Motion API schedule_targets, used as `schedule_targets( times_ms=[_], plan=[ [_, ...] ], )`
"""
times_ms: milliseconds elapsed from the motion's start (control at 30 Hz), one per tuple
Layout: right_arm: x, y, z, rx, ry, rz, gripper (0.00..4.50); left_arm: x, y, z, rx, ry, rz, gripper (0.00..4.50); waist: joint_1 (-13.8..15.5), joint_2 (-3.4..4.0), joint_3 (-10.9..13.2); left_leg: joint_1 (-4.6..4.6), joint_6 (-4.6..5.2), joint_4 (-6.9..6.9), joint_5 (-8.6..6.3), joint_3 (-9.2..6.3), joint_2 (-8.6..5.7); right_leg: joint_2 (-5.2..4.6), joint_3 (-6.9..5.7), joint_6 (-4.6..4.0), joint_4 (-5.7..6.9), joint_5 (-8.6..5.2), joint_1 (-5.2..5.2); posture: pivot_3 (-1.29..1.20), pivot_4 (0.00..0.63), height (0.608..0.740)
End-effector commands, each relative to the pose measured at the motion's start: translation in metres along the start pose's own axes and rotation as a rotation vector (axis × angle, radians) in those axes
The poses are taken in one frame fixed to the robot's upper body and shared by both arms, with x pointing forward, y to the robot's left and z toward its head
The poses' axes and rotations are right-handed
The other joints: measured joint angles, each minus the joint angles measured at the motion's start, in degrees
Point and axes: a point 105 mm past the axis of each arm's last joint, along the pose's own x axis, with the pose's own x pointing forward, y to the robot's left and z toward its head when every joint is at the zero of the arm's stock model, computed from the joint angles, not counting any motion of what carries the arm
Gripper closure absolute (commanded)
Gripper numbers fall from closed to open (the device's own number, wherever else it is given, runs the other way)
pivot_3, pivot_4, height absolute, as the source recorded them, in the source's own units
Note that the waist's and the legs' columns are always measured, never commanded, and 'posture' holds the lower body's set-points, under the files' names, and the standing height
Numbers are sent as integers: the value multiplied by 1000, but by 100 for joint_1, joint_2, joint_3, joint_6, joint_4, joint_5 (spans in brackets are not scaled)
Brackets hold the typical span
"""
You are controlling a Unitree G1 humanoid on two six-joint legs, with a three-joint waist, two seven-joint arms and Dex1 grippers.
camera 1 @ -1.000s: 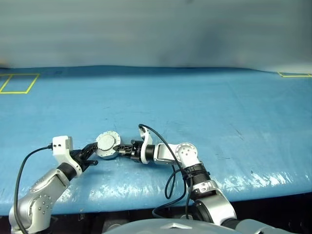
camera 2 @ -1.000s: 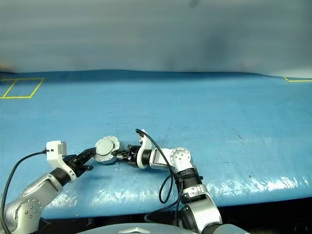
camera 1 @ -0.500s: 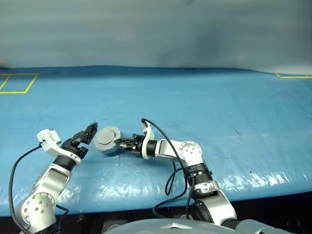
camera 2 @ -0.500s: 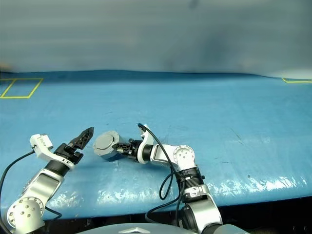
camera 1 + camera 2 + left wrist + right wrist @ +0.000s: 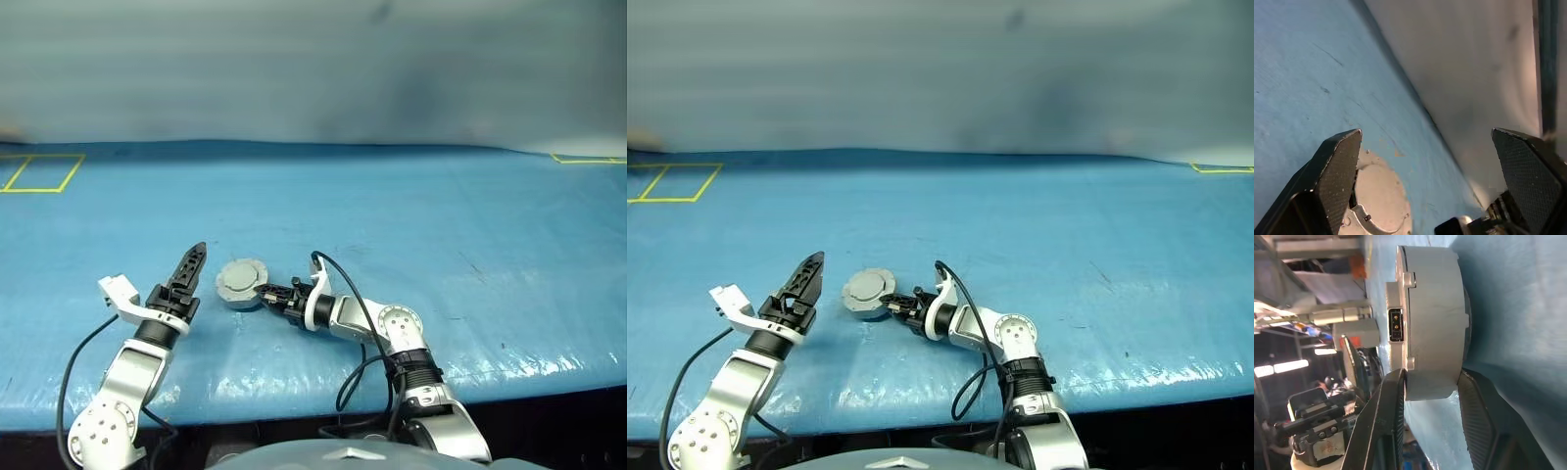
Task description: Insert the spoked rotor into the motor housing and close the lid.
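Observation:
The motor housing (image 5: 240, 298), a round grey puck, is held just above the blue table with the lid (image 5: 241, 277) lying shut on top, plain light grey with a raised centre circle. My right gripper (image 5: 267, 293) reaches in from the right and is shut across the housing's thickness; the right wrist view shows the housing (image 5: 1432, 318) squeezed between both fingers. My left gripper (image 5: 191, 266) hovers just left of the housing, lifted off the table, open and holding nothing. Its wrist view shows the fingers (image 5: 1339, 161) far apart with the lid (image 5: 1378, 200) below. The spoked rotor is hidden.
The blue table cover (image 5: 411, 215) stretches wide ahead and to the right. Yellow tape marks sit at the far left (image 5: 39, 172) and far right (image 5: 588, 157). A black cable (image 5: 361, 315) loops over my right forearm. The table's front edge (image 5: 294, 397) is close below my arms.
My left gripper drew away from the housing, opened wide, rolled and rose to the left of it. The right gripper carried the housing a little rightward; it now is held flatter.

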Motion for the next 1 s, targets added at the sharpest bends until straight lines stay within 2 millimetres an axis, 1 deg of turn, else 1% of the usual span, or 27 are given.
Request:
schedule_targets(
  times_ms=[33, 133, 300, 400, 500, 667, 767, 833, 1000],
  plan=[
    [7, 151, 5, -190, -71, 439, 3251, 8, -11, -2, -78, -13, -55, 0, -5, 7, -19, 25, 0, 0, -1, 0, 0, 0, -1, -3, -2, -2, 4, 0, 0, 740],
    [5, 155, 5, -206, -81, 454, 3251, 10, -10, -3, -73, -18, -48, 0, -17, 29, -68, 39, -3, 7, -3, 0, -1, -1, -1, -5, -8, -3, 10, 0, 0, 740],
    [-2, 160, 13, -199, -121, 490, 3251, 10, -8, 4, -58, -45, -48, 0, -12, -3, -118, 37, -1, 7, -4, -1, -3, -3, 0, -4, -14, -3, 15, 0, 0, 740],
    [-6, 162, 18, -209, -146, 497, 3251, 11, -9, 6, -49, -44, -53, 0, -2, -8, -142, 36, 2, -4, -7, -2, -3, -2, -1, -6, -18, -4, 13, 0, 0, 740],
    [-13, 159, 27, -222, -178, 484, 3251, 13, -10, 4, -35, -25, -55, 0, 7, -10, -155, 35, 5, -7, -10, -2, -3, -1, -1, -8, -19, -8, 13, 0, 0, 740],
    [-23, 142, 43, -240, -236, 415, 3251, 17, -5, -5, -5, 12, -33, 0, 15, -4, -177, 36, 5, -6, -11, -3, -3, -1, -1, -7, -23, -8, 16, 0, 0, 740],
    [-32, 135, 53, -244, -275, 387, 3251, 18, -7, -9, -8, 22, -40, 0, 17, -1, -181, 36, 4, -5, -11, -2, -3, -1, -1, -7, -23, -8, 16, 0, 0, 740],
    [-37, 134, 58, -247, -297, 382, 3251, 20, -8, -12, -7, 32, -47, 0, 18, -2, -183, 36, 4, -7, -12, -2, -3, -1, -1, -8, -24, -8, 15, 0, 0, 740],
    [-44, 140, 65, -264, -333, 404, 3251, 22, -10, -13, -5, 43, -58, 0, 22, 1, -187, 35, 4, -8, -13, -2, -3, -1, -1, -8, -28, -8, 16, 0, 0, 740]
  ],
)
